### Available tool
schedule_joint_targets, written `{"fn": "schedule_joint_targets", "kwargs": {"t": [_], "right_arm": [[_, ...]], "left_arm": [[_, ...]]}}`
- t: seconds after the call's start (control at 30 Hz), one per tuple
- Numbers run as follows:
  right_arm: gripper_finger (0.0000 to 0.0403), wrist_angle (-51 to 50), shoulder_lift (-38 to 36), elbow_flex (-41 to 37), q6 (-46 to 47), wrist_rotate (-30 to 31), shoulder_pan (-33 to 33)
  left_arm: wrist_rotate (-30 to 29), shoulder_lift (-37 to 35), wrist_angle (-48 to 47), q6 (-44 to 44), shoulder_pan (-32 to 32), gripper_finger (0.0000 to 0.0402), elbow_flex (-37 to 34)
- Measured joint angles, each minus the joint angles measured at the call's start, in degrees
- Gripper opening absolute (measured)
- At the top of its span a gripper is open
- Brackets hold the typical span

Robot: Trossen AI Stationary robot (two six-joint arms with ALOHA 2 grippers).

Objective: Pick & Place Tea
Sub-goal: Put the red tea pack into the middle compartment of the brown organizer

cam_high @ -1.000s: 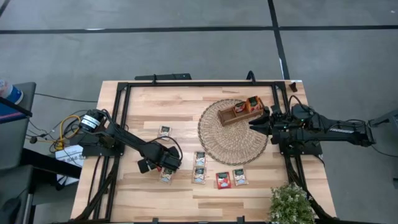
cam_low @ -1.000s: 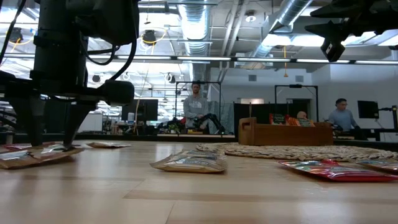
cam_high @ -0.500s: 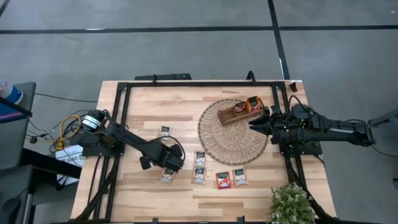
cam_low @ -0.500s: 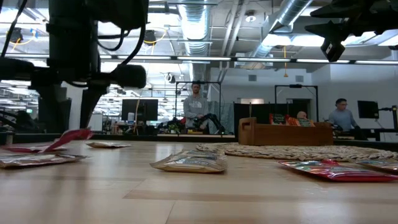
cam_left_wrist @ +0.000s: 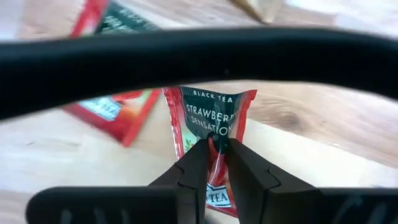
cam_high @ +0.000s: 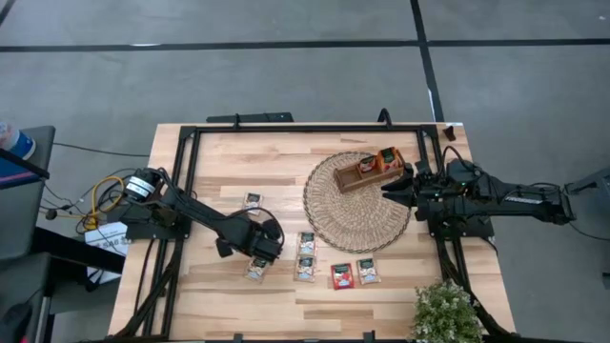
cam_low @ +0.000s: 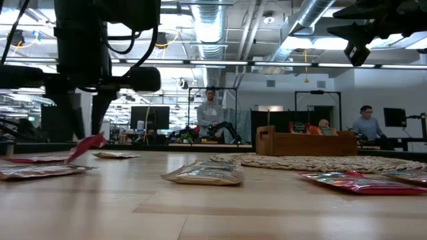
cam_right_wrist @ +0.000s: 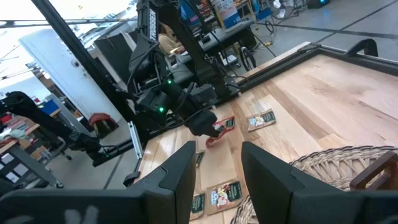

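My left gripper (cam_high: 257, 252) (cam_left_wrist: 217, 144) points down over the table's near left part, shut on a red tea sachet (cam_left_wrist: 211, 115) (cam_low: 83, 148). Another red sachet (cam_left_wrist: 115, 106) and a pale one (cam_high: 255, 271) lie flat beside it. More sachets (cam_high: 306, 244) (cam_high: 341, 276) (cam_high: 368, 272) (cam_high: 253, 200) lie flat on the wood. The wooden tray (cam_high: 372, 168) stands on the round wicker mat (cam_high: 355, 208). My right gripper (cam_high: 389, 189) (cam_right_wrist: 217, 177) hangs open above the mat's right side, next to the tray. My left gripper pinches the red sachet between its two fingers, on the flat faces near the middle of the printed side (cam_left_wrist: 219, 138). The fingers come from above, pointing down. The sachet hangs tilted, one end raised (cam_low: 99, 140); whether its low end (cam_low: 69, 159) is clear of the table I cannot tell.
A black frame (cam_high: 286, 129) runs round the table's edges. A potted plant (cam_high: 444, 312) stands at the near right corner. Bare wood lies between the left sachets and the mat. People (cam_low: 211, 113) are in the room beyond the far edge.
My left gripper has shut on the red sachet and risen from the table, tipping a little. The sachet, flat a second ago, now stands tilted with one end raised under the fingers. The sachets beside it have stayed where they were.
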Motion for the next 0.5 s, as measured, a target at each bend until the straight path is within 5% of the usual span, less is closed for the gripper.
{"fn": "schedule_joint_targets", "kwargs": {"t": [0.3, 0.5], "right_arm": [[0.0123, 0.0, 0.0, 0.0, 3.1, -2.5, 0.0], [0.0124, 0.6, 0.0, 0.0, 10.7, -3.3, -0.1]], "left_arm": [[-10.3, -0.1, -0.2, 9.7, 0.0, 0.0046, 4.4], [-21.8, -0.1, -1.9, 30.4, 1.4, 0.0045, 13.4]]}}
